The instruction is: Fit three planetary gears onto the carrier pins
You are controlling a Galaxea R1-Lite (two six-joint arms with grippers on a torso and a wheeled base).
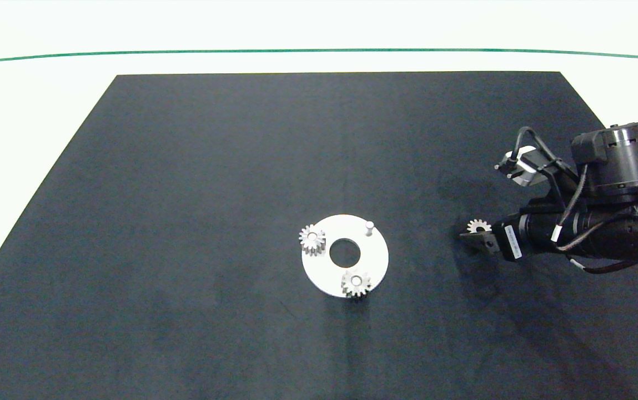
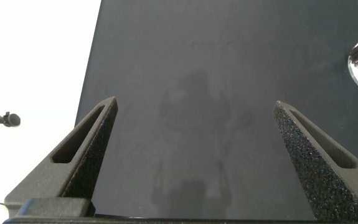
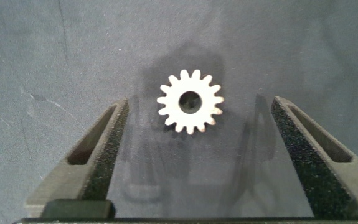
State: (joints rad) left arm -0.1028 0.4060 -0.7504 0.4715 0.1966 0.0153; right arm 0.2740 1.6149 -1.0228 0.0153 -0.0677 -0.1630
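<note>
Here, on the black mat [image 1: 185,194], the white disc [image 1: 377,261] carries two gears, its 1 o'clock pin [image 1: 369,227] bare. At 3 o'clock, the right gripper [image 1: 477,238] straddles the third gear [image 3: 190,102] lying flat, jaws wide; the left gripper [image 2: 194,155] gapes empty, off-frame.

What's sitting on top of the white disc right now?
On the white disc: two gears, each on a pin, and one bare pin. The disc surface under the gears is hidden.
</note>
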